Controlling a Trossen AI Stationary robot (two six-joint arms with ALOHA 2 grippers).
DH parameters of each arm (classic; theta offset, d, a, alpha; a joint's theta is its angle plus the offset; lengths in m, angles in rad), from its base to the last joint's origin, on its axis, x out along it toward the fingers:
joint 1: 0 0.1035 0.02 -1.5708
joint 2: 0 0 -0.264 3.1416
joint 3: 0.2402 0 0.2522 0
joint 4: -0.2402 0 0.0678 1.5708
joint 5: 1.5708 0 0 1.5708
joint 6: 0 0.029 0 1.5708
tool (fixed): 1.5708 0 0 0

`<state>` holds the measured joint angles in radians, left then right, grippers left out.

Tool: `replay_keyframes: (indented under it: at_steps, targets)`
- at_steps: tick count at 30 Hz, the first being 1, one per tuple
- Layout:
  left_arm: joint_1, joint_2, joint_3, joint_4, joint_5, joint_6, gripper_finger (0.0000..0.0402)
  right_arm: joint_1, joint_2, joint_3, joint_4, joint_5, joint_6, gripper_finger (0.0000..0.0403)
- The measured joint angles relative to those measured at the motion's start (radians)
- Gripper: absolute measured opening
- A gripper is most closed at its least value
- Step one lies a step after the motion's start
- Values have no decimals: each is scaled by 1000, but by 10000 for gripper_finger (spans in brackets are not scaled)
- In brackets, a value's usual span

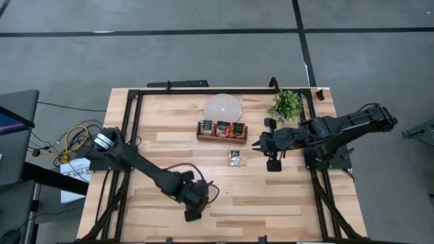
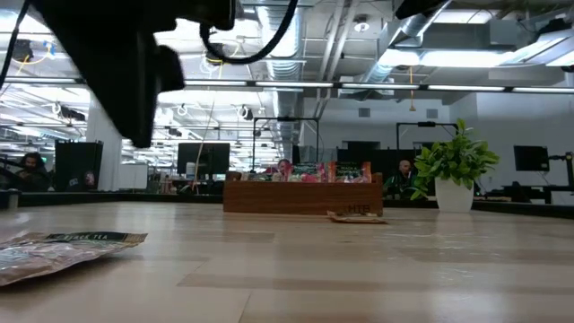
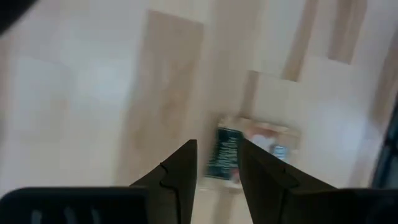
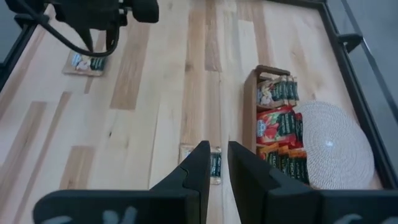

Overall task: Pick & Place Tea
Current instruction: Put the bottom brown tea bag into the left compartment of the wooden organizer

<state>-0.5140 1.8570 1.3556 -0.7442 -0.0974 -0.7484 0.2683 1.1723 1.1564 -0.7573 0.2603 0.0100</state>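
Note:
A pale beige tea sachet (image 3: 245,155) with dark print lies flat on the table near its near edge (image 2: 63,251), also seen in the right wrist view (image 4: 84,63). My left gripper (image 3: 217,152) hovers above it, open, fingers to either side in the wrist view, clear of the table in the low view (image 2: 143,126). A second pale sachet (image 1: 235,158) lies flat in front of the wooden tray (image 1: 222,137), which holds red and pale sachets (image 4: 280,127). My right gripper (image 1: 273,161) waits to its right, open by a narrow gap (image 4: 217,152).
A round woven mat (image 1: 223,107) lies behind the tray and a small potted plant (image 1: 286,105) stands to its right. Black frame rails (image 1: 132,129) run along the table's sides and far edge. Bare wood lies between the two arms.

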Motion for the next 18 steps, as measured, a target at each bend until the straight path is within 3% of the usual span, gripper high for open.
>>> replay_keyframes:
  at_steps: [10, 15, 18]
  targets:
    - [-38, 108, 21, -19, 67, -185, 105, 44, 0, 0, 0, 1, -47, 49]
    - [-36, 114, 21, -83, -3, -212, 105, 58, 0, 0, -1, 0, -48, 49]
    - [-35, 115, 21, -97, 10, -210, 105, 65, 0, 0, -1, 0, -63, 49]
